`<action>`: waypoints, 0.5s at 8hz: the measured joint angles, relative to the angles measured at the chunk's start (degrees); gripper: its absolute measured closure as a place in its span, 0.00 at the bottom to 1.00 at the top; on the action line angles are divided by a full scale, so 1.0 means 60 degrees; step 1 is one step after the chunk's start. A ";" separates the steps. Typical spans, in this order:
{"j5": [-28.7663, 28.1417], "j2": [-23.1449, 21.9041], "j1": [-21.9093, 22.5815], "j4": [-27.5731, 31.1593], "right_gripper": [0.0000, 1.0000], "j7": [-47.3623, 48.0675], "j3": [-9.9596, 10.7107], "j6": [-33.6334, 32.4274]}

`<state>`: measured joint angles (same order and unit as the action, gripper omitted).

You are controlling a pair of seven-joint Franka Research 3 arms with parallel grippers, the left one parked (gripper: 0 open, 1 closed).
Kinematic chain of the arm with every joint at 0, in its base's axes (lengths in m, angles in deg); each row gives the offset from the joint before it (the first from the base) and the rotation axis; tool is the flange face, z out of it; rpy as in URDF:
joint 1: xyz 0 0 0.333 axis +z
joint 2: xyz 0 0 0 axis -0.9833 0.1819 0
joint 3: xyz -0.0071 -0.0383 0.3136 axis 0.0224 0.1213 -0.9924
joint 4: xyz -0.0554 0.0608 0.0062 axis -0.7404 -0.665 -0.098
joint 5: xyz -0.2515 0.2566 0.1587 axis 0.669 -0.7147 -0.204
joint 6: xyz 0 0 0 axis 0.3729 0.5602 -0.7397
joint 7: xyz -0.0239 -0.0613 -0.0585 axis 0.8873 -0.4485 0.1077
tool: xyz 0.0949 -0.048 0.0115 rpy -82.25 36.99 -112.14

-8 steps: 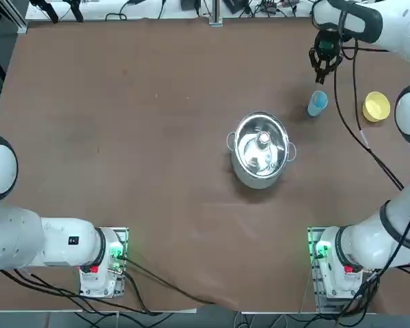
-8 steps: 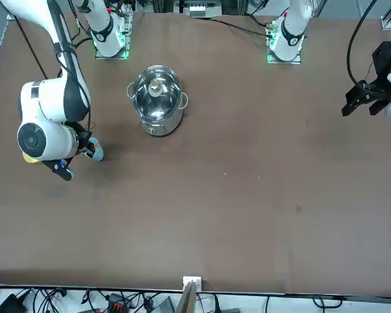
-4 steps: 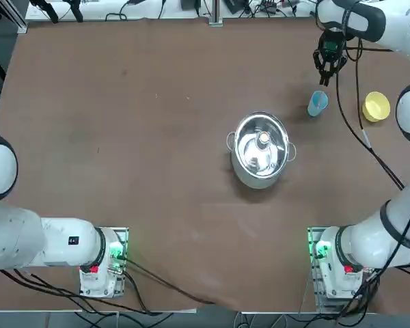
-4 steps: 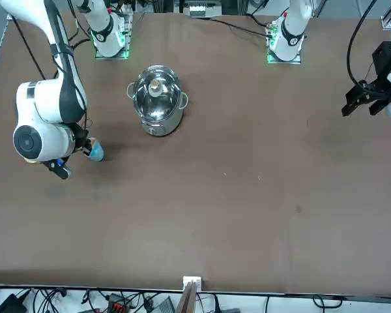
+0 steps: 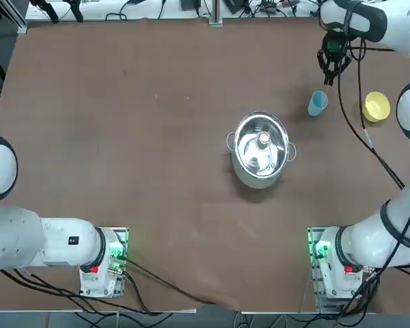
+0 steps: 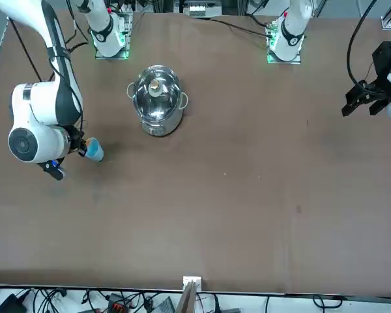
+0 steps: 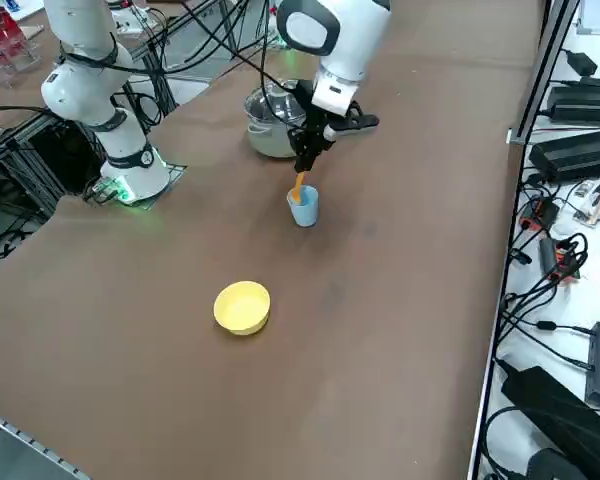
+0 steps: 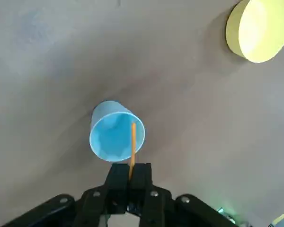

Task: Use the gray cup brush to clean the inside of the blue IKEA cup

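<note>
We look down from overhead on one brown tabletop (image 5: 178, 171), with black cables (image 5: 260, 9) along its far edge. On it we count one blue IKEA cup (image 5: 318, 103), one yellow bowl (image 5: 376, 106) and one steel pot (image 5: 258, 175) with a single lid (image 5: 261, 145) and two side handles. The right end effector (image 5: 329, 80) is just beside the cup, on its far side. From here we cannot make out the brush between the fingers.

In the front view we see the same pot, both handles showing. The working arm covers part of the cup and hides the bowl; only a small orange patch shows beside the cup.

From the right side we count one of each again: cup, bowl and pot, the last partly hidden behind the arm. The gray cup brush (image 7: 299, 185), orange where we see it, slants down from the end effector to the cup's mouth. The bowl sits apart from the cup.

In the right wrist view we see the two fingers closed on the one brush, its orange length crossing the cup's rim over the blue interior. We cannot tell how deep it reaches. The bowl is cut off by the picture's edge.
</note>
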<state>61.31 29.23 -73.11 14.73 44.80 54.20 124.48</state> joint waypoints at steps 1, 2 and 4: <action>-0.0005 0.0096 0.0000 -0.0320 0.97 -0.0004 0.0000 0.0001; -0.0082 0.0179 0.0000 -0.0701 0.97 -0.0004 -0.0004 -0.0004; -0.0213 0.0186 -0.0012 -0.1391 0.97 -0.0164 -0.0011 -0.0058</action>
<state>60.03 30.34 -73.18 6.38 43.81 54.13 124.13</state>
